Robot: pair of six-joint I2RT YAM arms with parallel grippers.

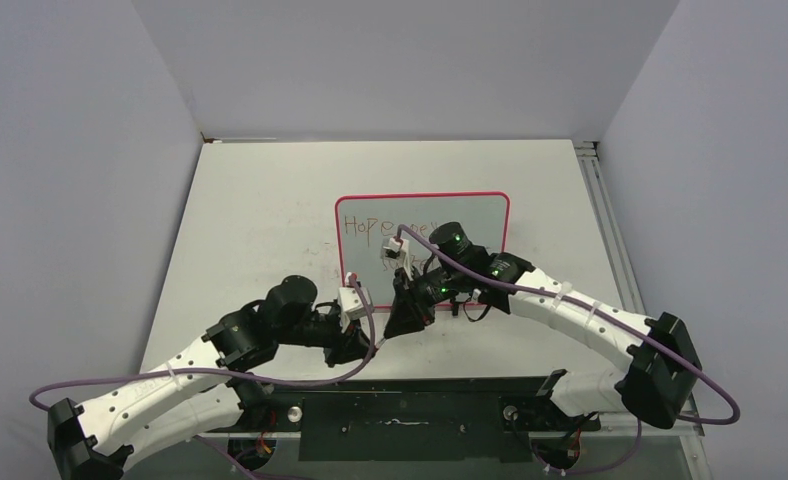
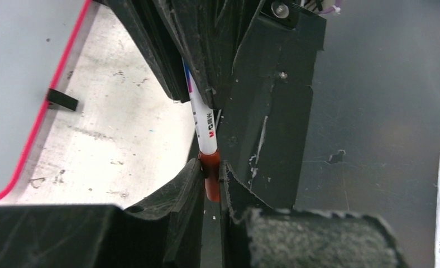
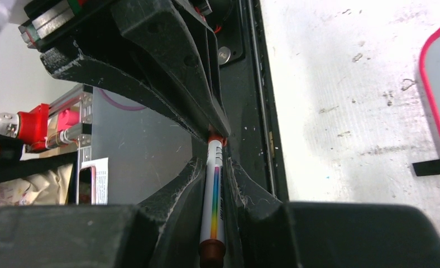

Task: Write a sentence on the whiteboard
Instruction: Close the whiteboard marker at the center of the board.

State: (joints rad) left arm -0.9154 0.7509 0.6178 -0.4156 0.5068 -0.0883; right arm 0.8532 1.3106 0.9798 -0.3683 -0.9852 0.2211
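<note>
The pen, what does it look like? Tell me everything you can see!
The pen is a thin plastic marker with a white barrel, small printed lettering, a rainbow stripe along its side and reddish-brown pieces at both ends. It is off the table, held between the two arms: the right gripper clamps the barrel, and the left gripper pinches one reddish-brown end, perhaps the cap. Its tip is not visible.

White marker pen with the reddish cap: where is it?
The white marker pen is clamped between left pincer and right pincer, by the near edge of the pink-framed whiteboard.
</note>
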